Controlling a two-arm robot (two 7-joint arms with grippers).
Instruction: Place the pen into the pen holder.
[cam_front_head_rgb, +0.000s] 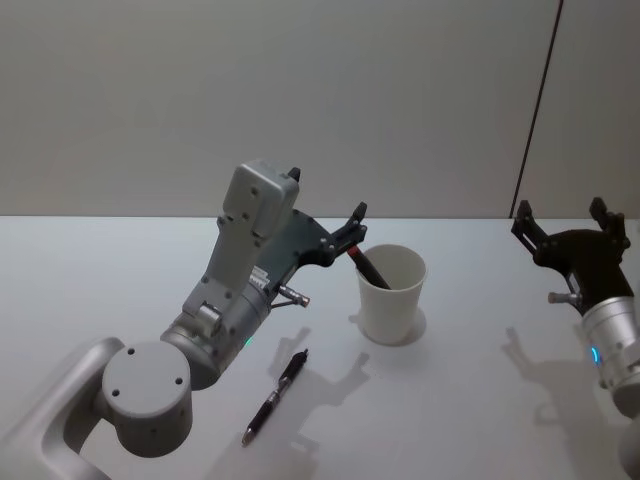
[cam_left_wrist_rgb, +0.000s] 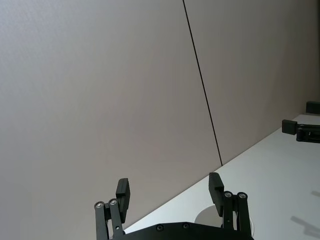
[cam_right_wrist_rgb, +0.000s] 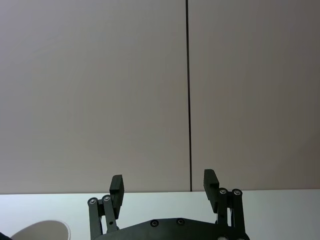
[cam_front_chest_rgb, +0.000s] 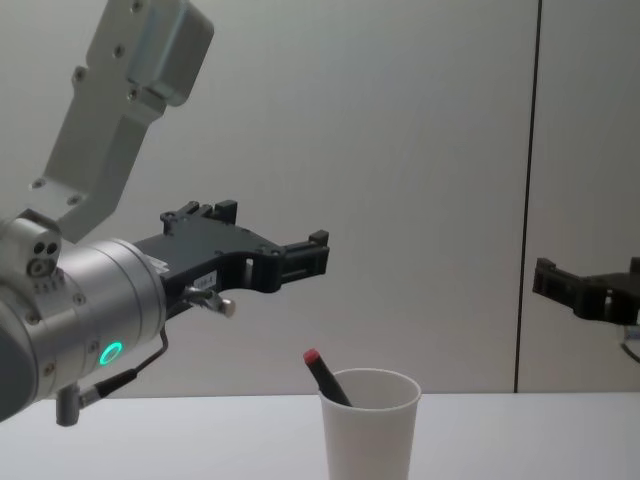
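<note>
The left gripper (cam_front_head_rgb: 350, 228) hangs in the air just above and to the left of the pen holder (cam_front_head_rgb: 385, 315). Its two black fingers are spread apart with nothing between them, as the left wrist view shows plainly. Judging from how things lie, the placing step looks done, and the step in hand is getting this gripper clear. The next move calls for drawing it up and away to the left without a fingertip clipping the pen's raised end or the cup's rim, since the light paper cup would probably tip easily. On the pale table (cam_front_head_rgb: 480, 400), in front of the left arm and to the left of the cup, a second pen (cam_front_head_rgb: 275, 397) lies flat at a slant, dark and slim, well apart from the cup. Next comes the pen holder itself, a plain white tapered paper cup standing upright. Inside it is the pen (cam_front_head_rgb: 363, 266), black with a red end. It leans toward the left, its red end poking up above the rim on that side; nothing else can be made out in the cup. Far to the right, the right gripper (cam_front_head_rgb: 560, 215) is parked above the table, well apart from the cup, its fingers also spread and empty.
</note>
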